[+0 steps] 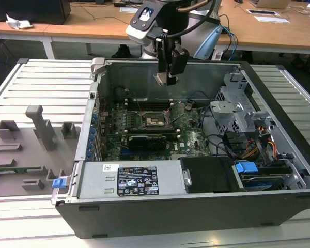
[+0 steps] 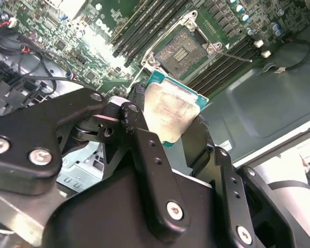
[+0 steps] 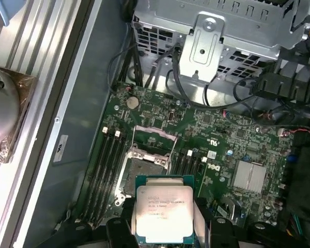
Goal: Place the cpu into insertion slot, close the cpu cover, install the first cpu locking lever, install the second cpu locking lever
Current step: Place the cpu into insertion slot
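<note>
Universal Robots arm (image 1: 168, 15) angled down from above, wrist vertical, black gripper (image 1: 167, 77) poised in mid-air; two fingers (image 2: 144, 144) clamped on opposite edges of the cpu (image 2: 170, 111)

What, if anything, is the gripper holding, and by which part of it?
The gripper holds the cpu, pinched by two opposite edges with its silvery top uncovered, raised clear of the insertion slot.

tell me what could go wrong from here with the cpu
The gripper holds the cpu by its edges, well above the insertion slot: it could slip and fall onto the pin field. If it comes down tilted or off-centre, a corner could hit the slot's metal rim or the memory slots alongside.
</note>
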Robot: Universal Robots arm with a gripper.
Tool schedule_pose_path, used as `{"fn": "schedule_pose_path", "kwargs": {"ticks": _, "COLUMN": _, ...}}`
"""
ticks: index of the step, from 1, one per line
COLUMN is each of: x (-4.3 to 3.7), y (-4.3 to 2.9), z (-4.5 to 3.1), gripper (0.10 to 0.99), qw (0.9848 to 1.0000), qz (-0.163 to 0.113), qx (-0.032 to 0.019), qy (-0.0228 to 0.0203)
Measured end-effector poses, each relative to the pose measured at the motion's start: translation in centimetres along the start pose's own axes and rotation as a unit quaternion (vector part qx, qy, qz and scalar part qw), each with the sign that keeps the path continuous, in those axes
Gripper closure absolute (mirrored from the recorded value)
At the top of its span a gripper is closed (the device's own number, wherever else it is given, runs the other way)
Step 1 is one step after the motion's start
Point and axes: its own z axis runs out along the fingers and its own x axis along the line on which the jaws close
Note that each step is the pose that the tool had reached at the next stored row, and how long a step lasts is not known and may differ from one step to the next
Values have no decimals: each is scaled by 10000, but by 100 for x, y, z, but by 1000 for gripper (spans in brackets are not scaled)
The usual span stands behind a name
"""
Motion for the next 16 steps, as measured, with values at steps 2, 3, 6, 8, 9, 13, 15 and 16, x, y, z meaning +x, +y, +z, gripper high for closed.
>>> {"fn": "schedule_pose_path", "kwargs": {"ticks": 2, "x": 0, "y": 0, "z": 1, "gripper": 557, "qw": 9998, "qz": 188, "qx": -3, "qy": -17}}
{"fn": "schedule_pose_path", "kwargs": {"ticks": 3, "x": 0, "y": 0, "z": 1, "gripper": 557, "qw": 9996, "qz": 281, "qx": -5, "qy": -25}}
{"fn": "schedule_pose_path", "kwargs": {"ticks": 6, "x": 0, "y": -1, "z": 13, "gripper": 557, "qw": 9989, "qz": 464, "qx": -8, "qy": -42}}
{"fn": "schedule_pose_path", "kwargs": {"ticks": 8, "x": 0, "y": -2, "z": 26, "gripper": 557, "qw": 9989, "qz": 467, "qx": -9, "qy": -42}}
{"fn": "schedule_pose_path", "kwargs": {"ticks": 9, "x": 0, "y": -3, "z": 32, "gripper": 557, "qw": 9989, "qz": 467, "qx": -9, "qy": -42}}
{"fn": "schedule_pose_path", "kwargs": {"ticks": 13, "x": -1, "y": -5, "z": 61, "gripper": 557, "qw": 9989, "qz": 467, "qx": -8, "qy": -43}}
{"fn": "schedule_pose_path", "kwargs": {"ticks": 15, "x": -1, "y": -7, "z": 78, "gripper": 557, "qw": 9989, "qz": 467, "qx": -8, "qy": -43}}
{"fn": "schedule_pose_path", "kwargs": {"ticks": 16, "x": -1, "y": -7, "z": 80, "gripper": 557, "qw": 9989, "qz": 467, "qx": -8, "qy": -43}}
